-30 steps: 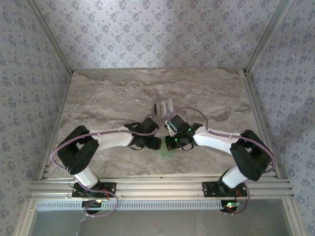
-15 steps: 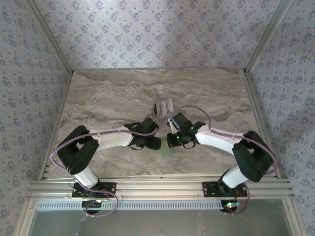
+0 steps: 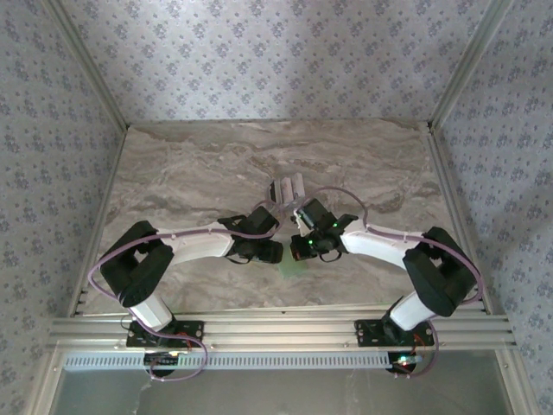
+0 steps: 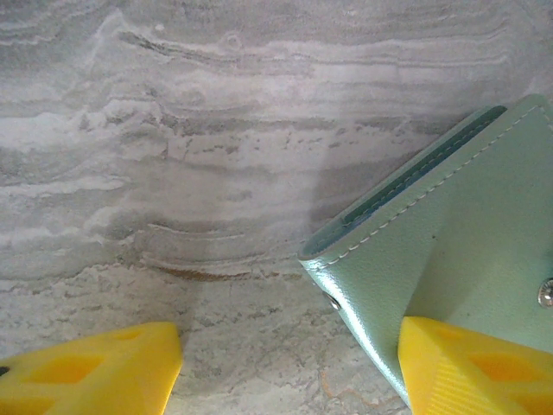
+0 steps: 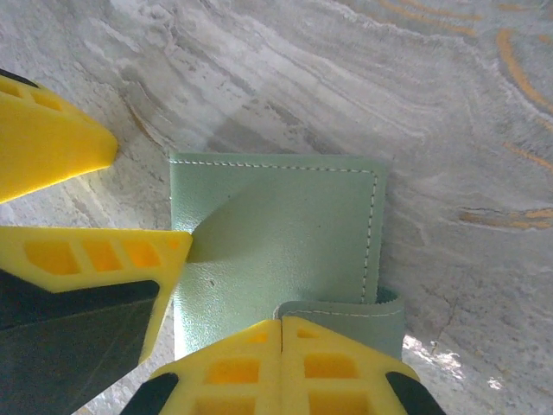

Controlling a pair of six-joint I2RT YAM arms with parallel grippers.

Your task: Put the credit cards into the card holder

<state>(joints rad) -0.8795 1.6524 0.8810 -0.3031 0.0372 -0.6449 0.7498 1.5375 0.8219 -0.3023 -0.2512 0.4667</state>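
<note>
One card holder [image 5: 276, 233]; cards [image 3: 287, 188], perhaps three. Left fingers [image 4: 467, 367] apart; right fingers [image 5: 233, 372] closed.

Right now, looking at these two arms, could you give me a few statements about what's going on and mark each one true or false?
1. The right gripper is shut. True.
2. The left gripper is clamped shut too. False: its jaws stand open, with one finger over the card holder.
3. The card holder is bright red. False: it is pale green with light stitching.
4. The credit cards lie on the table, beyond both grippers. True.
5. The credit cards are tucked inside the card holder. False: they lie apart from it on the table.
</note>
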